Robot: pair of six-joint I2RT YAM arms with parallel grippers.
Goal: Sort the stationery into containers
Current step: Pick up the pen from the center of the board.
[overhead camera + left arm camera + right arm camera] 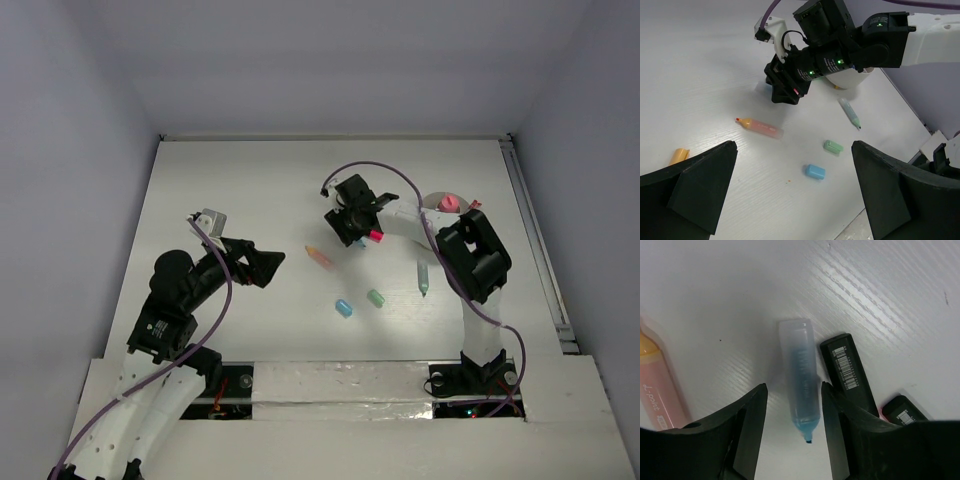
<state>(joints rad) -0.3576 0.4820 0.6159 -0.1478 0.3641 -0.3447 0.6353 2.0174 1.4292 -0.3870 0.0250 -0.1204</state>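
I see my right gripper (794, 390) jaws apart astride the translucent blue marker (801, 380) lying on the white worktop (715, 300), not pinching, left gripper (793, 147) jaws gaping empty, round whitish cup (852, 81) mostly hidden behind right arm (920, 35), contents unclear

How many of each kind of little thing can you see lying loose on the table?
Markers: 3 (pink marker, green marker, blue marker)
Caps: 3 (green cap, blue cap, orange cap)
Black barcoded sticks: 2
Total: 8; more may hide behind the right arm.
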